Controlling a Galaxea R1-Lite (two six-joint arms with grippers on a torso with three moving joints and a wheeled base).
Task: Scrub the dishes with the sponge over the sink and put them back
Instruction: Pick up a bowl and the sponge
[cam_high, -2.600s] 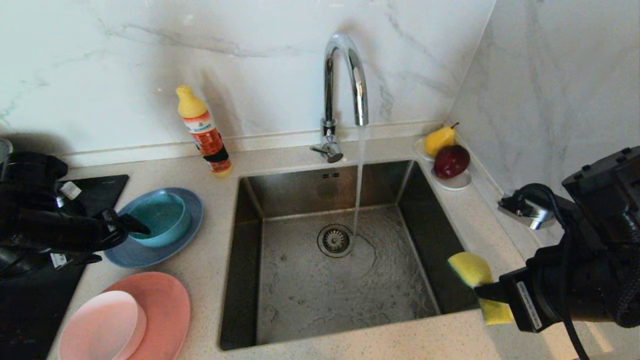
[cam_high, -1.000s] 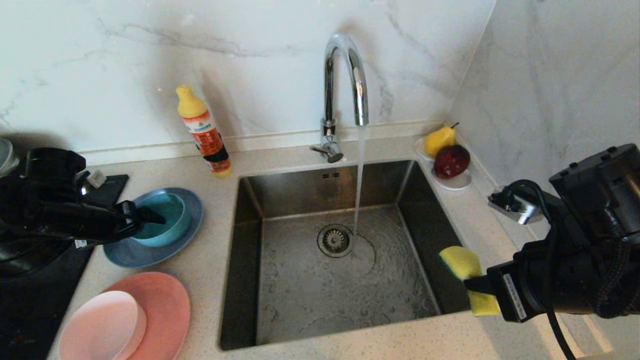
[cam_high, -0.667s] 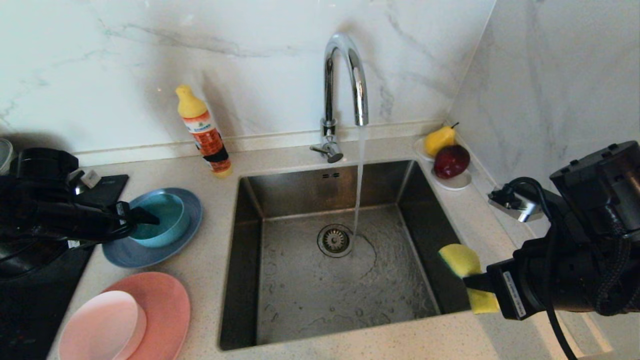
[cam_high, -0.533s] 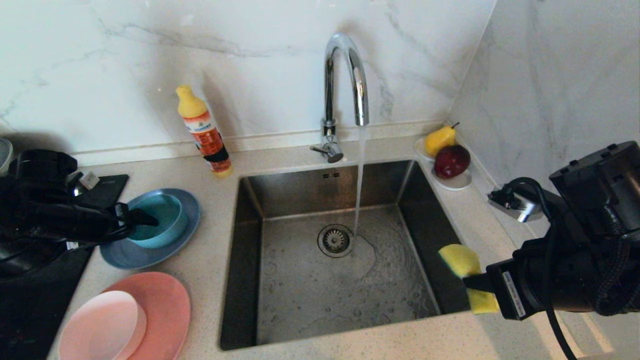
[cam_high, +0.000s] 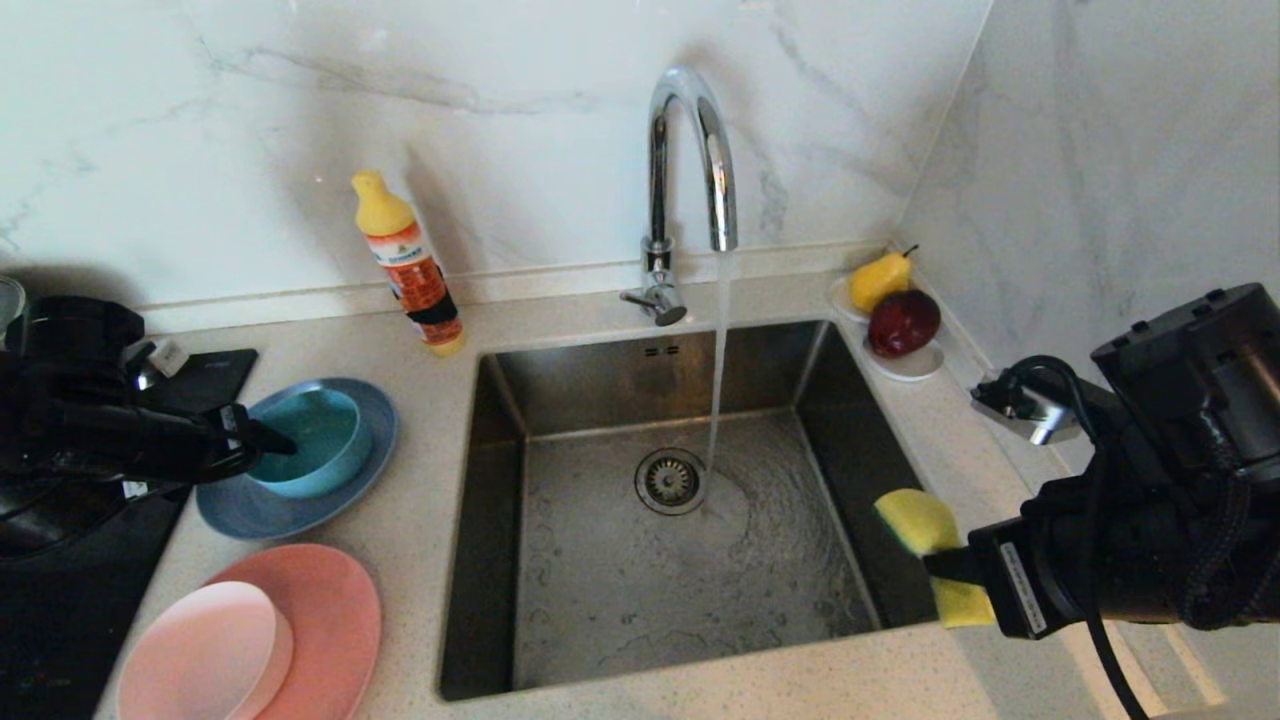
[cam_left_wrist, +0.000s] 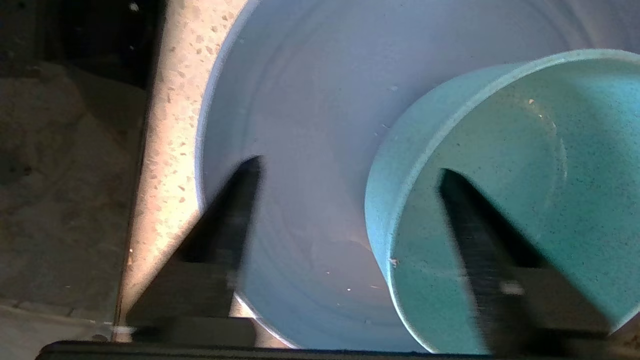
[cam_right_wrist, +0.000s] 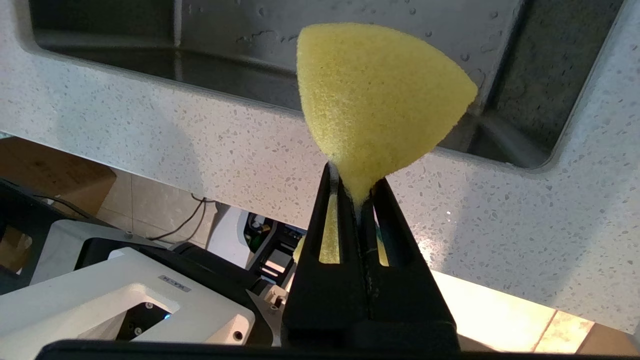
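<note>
1. On the left worktop, the left gripper (cam_left_wrist: 345, 200) points steeply down over the matte grey-blue plate (cam_high: 265, 505). Its two dark fingers (cam_left_wrist: 225, 225) straddle the near wall of the round teal bowl (cam_high: 310, 445): one sits inside the bowl, the other outside over the plate. The jaws stand apart with clear gaps to the wall, so nothing is gripped yet. This placement looks meant for pinching the rim to lift the bowl.

2. The right gripper (cam_right_wrist: 357, 192) hovers over the front right corner of the square brushed-steel sink (cam_high: 480, 600). It is clenched tight on the middle of the yellow foam sponge (cam_right_wrist: 380, 95), which fans out beyond the fingertips. Held there, the sponge seems ready to meet a dish above the basin.

3. Water runs from the chrome gooseneck tap (cam_high: 690, 150) onto the sink floor beside the round drain strainer (cam_high: 670, 480).

4. In the front left corner, a small pale pink bowl (cam_high: 200, 650) rests on a salmon-pink plate (cam_high: 340, 610), untouched.
</note>
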